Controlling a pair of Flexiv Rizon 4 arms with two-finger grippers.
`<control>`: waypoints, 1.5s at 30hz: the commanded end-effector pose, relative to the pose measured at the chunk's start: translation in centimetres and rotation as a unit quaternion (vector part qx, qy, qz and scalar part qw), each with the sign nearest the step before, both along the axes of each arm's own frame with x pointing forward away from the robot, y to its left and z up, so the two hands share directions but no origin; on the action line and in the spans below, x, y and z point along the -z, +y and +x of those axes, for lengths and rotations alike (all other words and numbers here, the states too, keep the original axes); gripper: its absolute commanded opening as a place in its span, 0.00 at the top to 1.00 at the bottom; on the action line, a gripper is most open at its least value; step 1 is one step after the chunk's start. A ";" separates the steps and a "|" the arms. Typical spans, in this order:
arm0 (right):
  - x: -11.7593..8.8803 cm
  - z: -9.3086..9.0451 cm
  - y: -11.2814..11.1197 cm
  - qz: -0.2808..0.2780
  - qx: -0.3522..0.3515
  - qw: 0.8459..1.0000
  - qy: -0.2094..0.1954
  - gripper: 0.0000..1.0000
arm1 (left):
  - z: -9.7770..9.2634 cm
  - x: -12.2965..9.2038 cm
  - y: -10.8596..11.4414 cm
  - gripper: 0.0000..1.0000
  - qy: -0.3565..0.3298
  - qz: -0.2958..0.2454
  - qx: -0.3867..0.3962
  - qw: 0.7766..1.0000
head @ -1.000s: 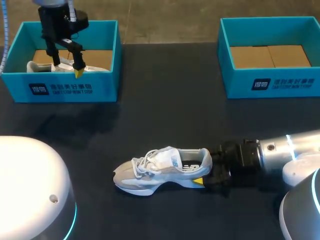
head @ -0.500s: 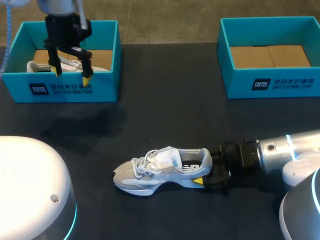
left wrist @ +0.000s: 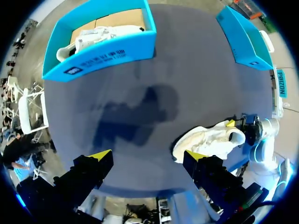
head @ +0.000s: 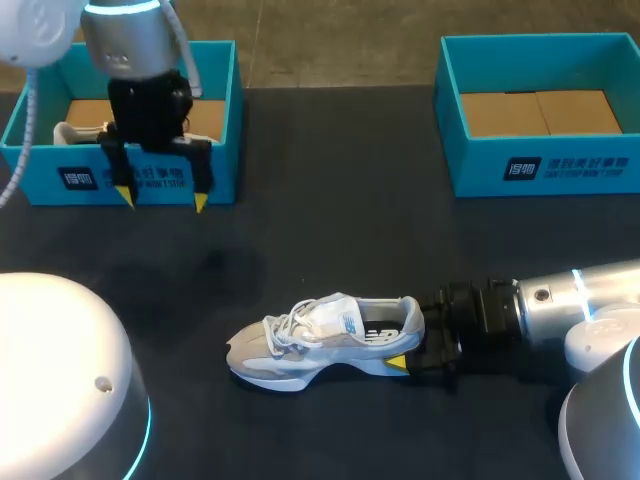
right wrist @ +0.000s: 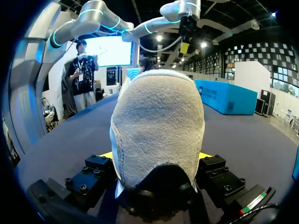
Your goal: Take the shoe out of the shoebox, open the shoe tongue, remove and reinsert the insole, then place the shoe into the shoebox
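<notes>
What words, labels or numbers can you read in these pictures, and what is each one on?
Left teal cardboard shoebox, front wall: a dark square logo and a line of dark print beside it, too small and blurred to read for sure.
Right teal cardboard shoebox, front wall: the same kind of logo and dark line, also too blurred.
Grey and white sneaker, side: a small dark emblem, not legible.
No numbers show, but a small sign near the right box reads POIZON.
</notes>
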State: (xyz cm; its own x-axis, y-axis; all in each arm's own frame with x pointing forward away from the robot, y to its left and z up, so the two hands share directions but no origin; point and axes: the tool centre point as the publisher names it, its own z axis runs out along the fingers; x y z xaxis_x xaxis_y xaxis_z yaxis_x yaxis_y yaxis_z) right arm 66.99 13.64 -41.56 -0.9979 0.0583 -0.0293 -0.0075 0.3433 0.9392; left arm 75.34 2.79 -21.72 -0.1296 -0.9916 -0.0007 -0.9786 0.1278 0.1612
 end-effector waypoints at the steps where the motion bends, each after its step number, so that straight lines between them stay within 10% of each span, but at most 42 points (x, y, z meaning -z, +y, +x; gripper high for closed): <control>1: 0.0 0.0 0.1 -0.002 0.000 1.000 0.000 1.00 | -1.8 0.6 -1.7 0.00 -0.022 0.011 -0.010 1.000; 17: 0.0 0.0 0.1 -0.002 0.000 1.000 0.000 1.00 | -4.9 2.3 -9.0 0.00 -0.017 0.015 -0.030 0.999; 30: 0.0 0.0 0.1 -0.002 0.000 1.000 0.000 1.00 | -4.9 2.3 -9.0 0.00 -0.017 0.015 -0.030 0.999; 45: 0.0 0.0 0.1 -0.002 0.000 1.000 0.000 1.00 | -10.7 3.8 -16.5 0.00 -0.070 0.061 -0.065 0.994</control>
State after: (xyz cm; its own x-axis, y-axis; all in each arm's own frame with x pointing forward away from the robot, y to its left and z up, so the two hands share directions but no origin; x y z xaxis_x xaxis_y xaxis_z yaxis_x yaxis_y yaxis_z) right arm 66.99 13.65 -41.56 -0.9979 0.0581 -0.0294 -0.0077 0.3432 0.9392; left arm 64.92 -11.44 -24.64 0.0136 -0.9965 -0.0819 -0.9994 -0.0161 0.0311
